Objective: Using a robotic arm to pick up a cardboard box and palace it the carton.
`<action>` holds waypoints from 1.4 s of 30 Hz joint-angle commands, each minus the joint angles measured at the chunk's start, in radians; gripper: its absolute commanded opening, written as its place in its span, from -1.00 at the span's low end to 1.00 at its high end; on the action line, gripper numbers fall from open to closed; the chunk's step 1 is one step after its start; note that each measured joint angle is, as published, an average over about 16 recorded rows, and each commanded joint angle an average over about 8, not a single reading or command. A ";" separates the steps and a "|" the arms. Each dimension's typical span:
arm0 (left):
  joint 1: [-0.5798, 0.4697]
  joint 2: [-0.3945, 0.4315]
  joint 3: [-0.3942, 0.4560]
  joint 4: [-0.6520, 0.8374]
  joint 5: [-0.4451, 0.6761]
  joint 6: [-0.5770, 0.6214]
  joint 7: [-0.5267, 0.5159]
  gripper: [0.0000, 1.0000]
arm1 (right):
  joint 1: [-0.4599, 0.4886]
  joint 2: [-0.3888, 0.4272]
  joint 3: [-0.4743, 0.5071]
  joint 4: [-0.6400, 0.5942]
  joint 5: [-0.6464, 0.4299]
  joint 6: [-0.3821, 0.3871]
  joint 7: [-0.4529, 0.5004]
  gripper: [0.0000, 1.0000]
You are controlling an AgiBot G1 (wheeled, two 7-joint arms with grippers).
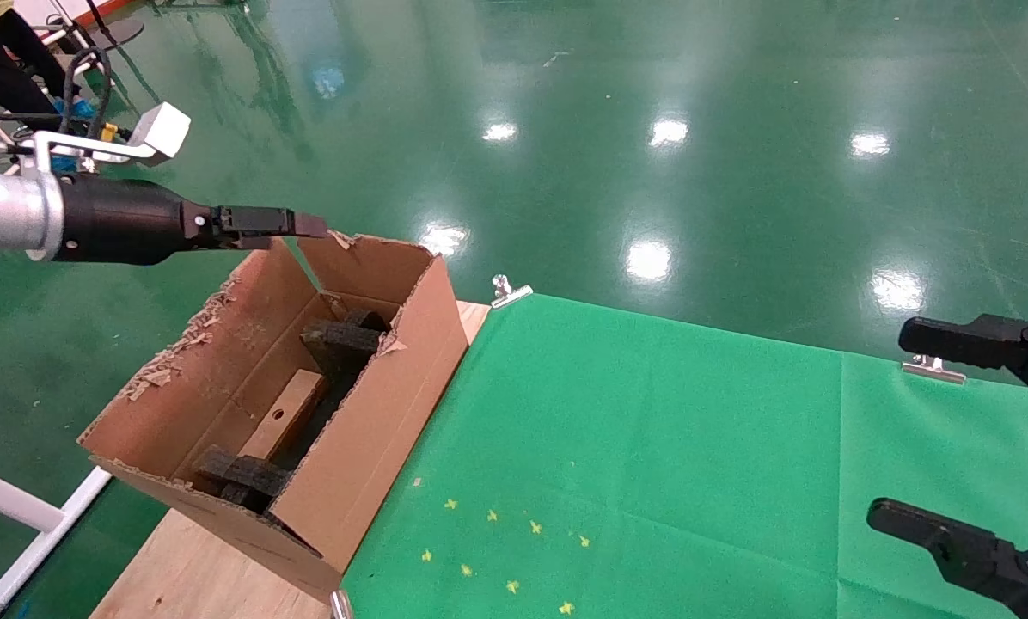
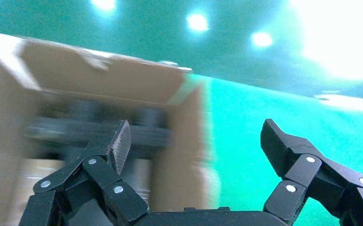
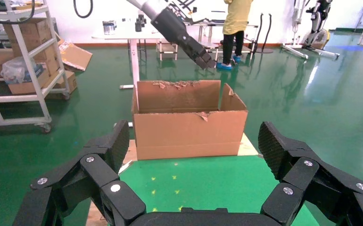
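Observation:
The carton [image 1: 368,404] stands open at the left end of the table, with ragged edges and black foam blocks [image 1: 342,337] inside. The small cardboard box [image 1: 286,414] lies on the carton's floor between the foam blocks, round hole facing up. My left gripper [image 1: 312,225] on the white arm hangs above the carton's far rim; in the left wrist view it [image 2: 196,141] is open and empty, with the blurred carton [image 2: 123,84] below. My right gripper [image 1: 892,425] is open and empty at the table's right side. The right wrist view [image 3: 193,146] shows the carton [image 3: 189,129] ahead.
A green cloth [image 1: 651,447] with small yellow marks [image 1: 497,550] covers the table; bare wood [image 1: 187,567] shows under the carton. Metal clips [image 1: 510,292] hold the cloth's far edge. A person [image 3: 236,28], tables and a shelf cart [image 3: 24,66] stand beyond on the green floor.

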 commanded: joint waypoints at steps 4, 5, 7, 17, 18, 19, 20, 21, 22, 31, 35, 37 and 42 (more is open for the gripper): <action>-0.003 -0.042 -0.038 -0.055 -0.076 0.121 -0.077 1.00 | 0.000 0.000 0.000 0.000 0.000 0.000 0.000 1.00; -0.003 -0.045 -0.042 -0.059 -0.083 0.130 -0.082 1.00 | 0.000 0.000 0.000 0.000 0.000 0.000 0.000 1.00; -0.003 -0.050 -0.048 -0.067 -0.095 0.146 -0.089 1.00 | 0.000 0.000 0.000 0.000 0.000 0.000 0.000 1.00; 0.046 -0.043 -0.075 -0.111 -0.112 0.131 -0.039 1.00 | 0.000 0.000 0.000 0.000 0.000 0.000 0.000 1.00; 0.059 -0.043 -0.085 -0.125 -0.120 0.131 -0.028 1.00 | 0.000 0.000 0.000 0.000 0.000 0.000 0.000 1.00; 0.074 -0.042 -0.096 -0.141 -0.128 0.132 -0.016 1.00 | 0.000 0.000 0.000 0.000 0.000 0.000 0.000 1.00; 0.088 -0.042 -0.106 -0.158 -0.137 0.133 -0.004 1.00 | 0.000 0.000 0.000 0.000 0.000 0.000 0.000 1.00; 0.102 -0.041 -0.117 -0.173 -0.146 0.134 0.008 1.00 | 0.000 0.000 0.000 0.000 0.000 0.000 0.000 1.00; 0.117 -0.041 -0.127 -0.190 -0.154 0.135 0.020 1.00 | 0.000 0.000 0.000 0.000 0.000 0.000 0.000 1.00; 0.247 -0.038 -0.223 -0.335 -0.233 0.143 0.128 1.00 | 0.000 0.000 0.000 0.000 0.000 0.000 0.000 1.00; 0.304 -0.036 -0.266 -0.400 -0.268 0.147 0.176 1.00 | 0.000 0.000 0.000 0.000 0.000 0.000 0.000 1.00; 0.333 -0.036 -0.287 -0.432 -0.285 0.148 0.200 1.00 | 0.000 0.000 0.000 0.000 0.000 0.000 0.000 1.00; 0.405 -0.034 -0.340 -0.513 -0.328 0.153 0.259 1.00 | 0.000 0.000 0.000 0.000 0.000 0.000 0.000 1.00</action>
